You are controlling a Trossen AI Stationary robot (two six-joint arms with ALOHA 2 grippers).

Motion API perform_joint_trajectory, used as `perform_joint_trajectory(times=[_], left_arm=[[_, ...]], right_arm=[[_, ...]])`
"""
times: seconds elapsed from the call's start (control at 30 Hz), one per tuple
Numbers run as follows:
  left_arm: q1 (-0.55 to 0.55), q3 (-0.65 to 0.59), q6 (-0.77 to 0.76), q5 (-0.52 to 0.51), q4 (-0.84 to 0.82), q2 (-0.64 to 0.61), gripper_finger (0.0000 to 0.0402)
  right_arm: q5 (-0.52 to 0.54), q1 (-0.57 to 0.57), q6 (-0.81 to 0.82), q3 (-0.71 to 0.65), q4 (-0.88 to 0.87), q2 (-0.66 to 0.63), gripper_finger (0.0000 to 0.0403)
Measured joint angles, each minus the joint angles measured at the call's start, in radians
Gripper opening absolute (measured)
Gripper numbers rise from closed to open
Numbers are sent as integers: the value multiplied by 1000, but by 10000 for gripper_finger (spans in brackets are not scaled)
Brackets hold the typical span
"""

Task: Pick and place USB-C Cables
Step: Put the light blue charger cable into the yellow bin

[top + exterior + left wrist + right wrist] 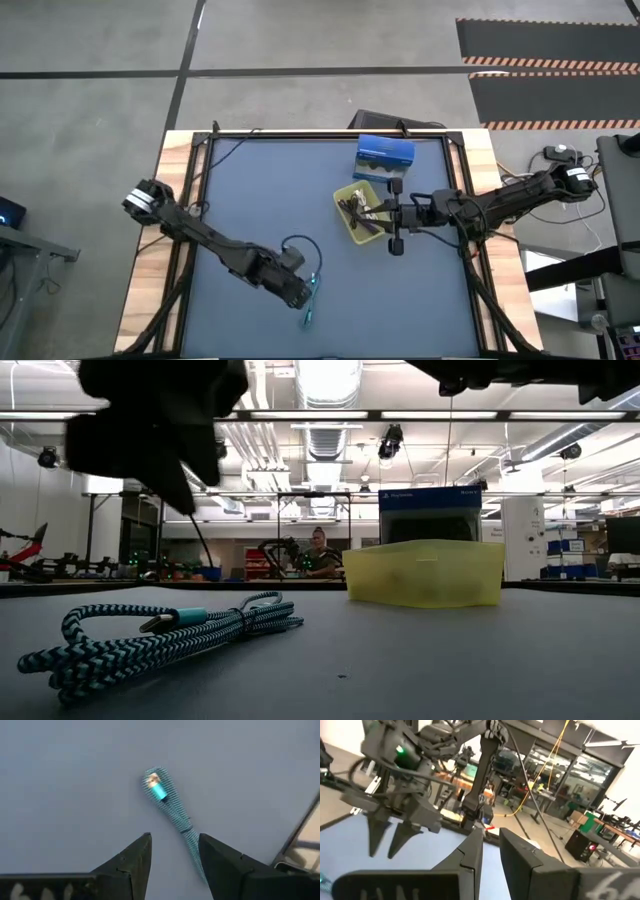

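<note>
A teal braided cable [172, 807] lies flat on the blue mat, its plug end [156, 787] free; it also shows in the high view [308, 318] and the low view [150, 640]. My left gripper [175, 852] hovers open above it, one finger to each side of the cable's far stretch, touching nothing. In the low view it hangs well above the mat [150, 430]. Dark cables [358, 212] rest inside a yellow tray [343, 196]. My right gripper [385, 214] is beside the tray's right side, its fingers [475, 850] a little open and holding nothing. A white cable shows in the tray.
A blue box [384, 158] stands just beyond the tray, near the far edge. In the low view, the tray [425, 572] and box [430, 510] sit to the right of the teal cable. A black wire loops [300, 243] off the left arm. A person [322, 555] is in the room behind.
</note>
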Motion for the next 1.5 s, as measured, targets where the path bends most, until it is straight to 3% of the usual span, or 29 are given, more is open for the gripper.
perform_joint_trajectory(times=[0.3, 0.67, 0.83, 1.13, 1.5], left_arm=[[-69, 18, 289, -100, 42, 81, 147], [-51, 12, 109, -316, 110, 104, 147], [-48, 39, 29, -303, 248, 157, 147], [-69, 82, -118, -250, 198, 254, 147], [-76, 74, -148, -221, 123, 267, 147]], right_arm=[[0, 0, 34, -1, -14, 6, 57], [2, -3, -12, -1, -13, 10, 57], [7, -4, 21, -1, -24, 10, 57], [8, -5, 34, -2, -35, 11, 57], [26, -15, 34, -1, -35, 11, 57]])
